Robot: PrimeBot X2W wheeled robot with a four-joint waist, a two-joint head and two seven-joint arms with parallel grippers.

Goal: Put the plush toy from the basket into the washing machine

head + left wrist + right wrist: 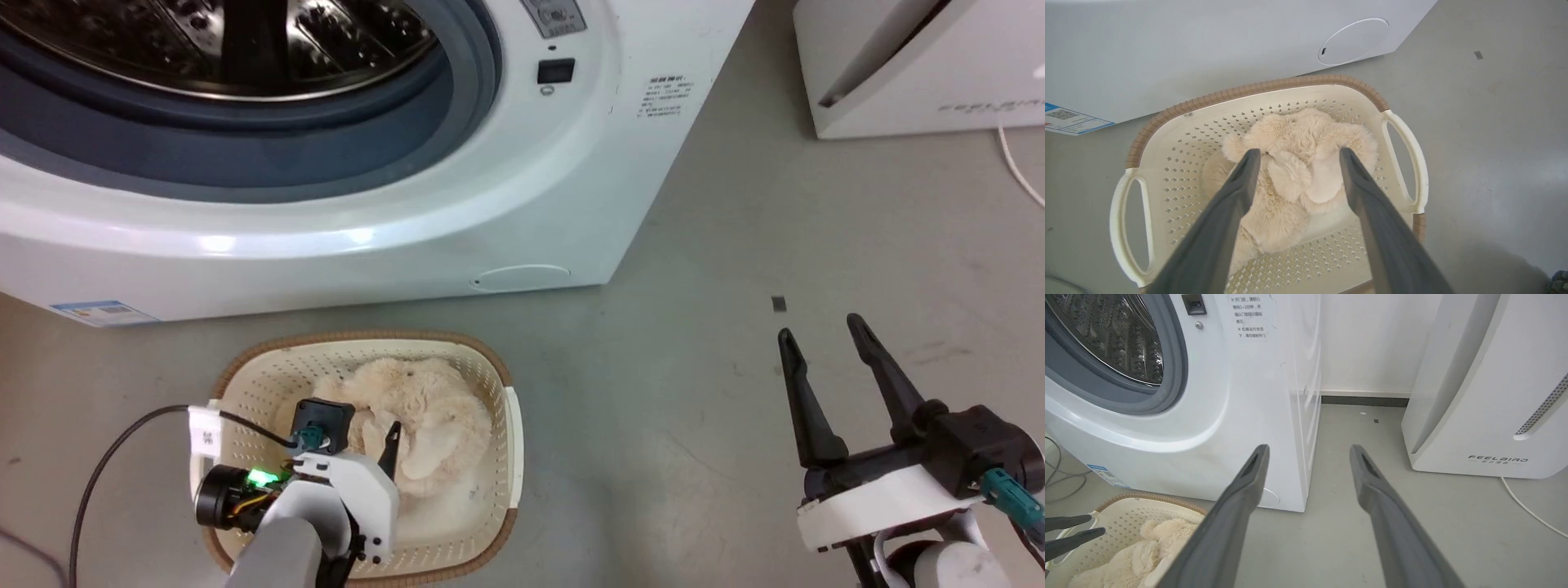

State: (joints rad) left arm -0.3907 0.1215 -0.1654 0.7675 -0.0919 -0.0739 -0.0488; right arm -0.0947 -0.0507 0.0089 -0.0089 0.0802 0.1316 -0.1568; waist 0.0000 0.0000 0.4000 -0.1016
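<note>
The basket is open on top, with nothing over the plush toy. Just behind it rises the washing machine, its porthole unblocked. Bare floor runs right to the white appliance.

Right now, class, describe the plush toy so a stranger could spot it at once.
Start at the white washing machine. On the floor before it sits a cream basket with a brown rim. Inside lies the plush toy, the only fluffy beige thing there.

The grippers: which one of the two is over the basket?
The left gripper: it hangs open over the plush toy in the basket. The right gripper, also open, is off to the side above bare floor.
</note>
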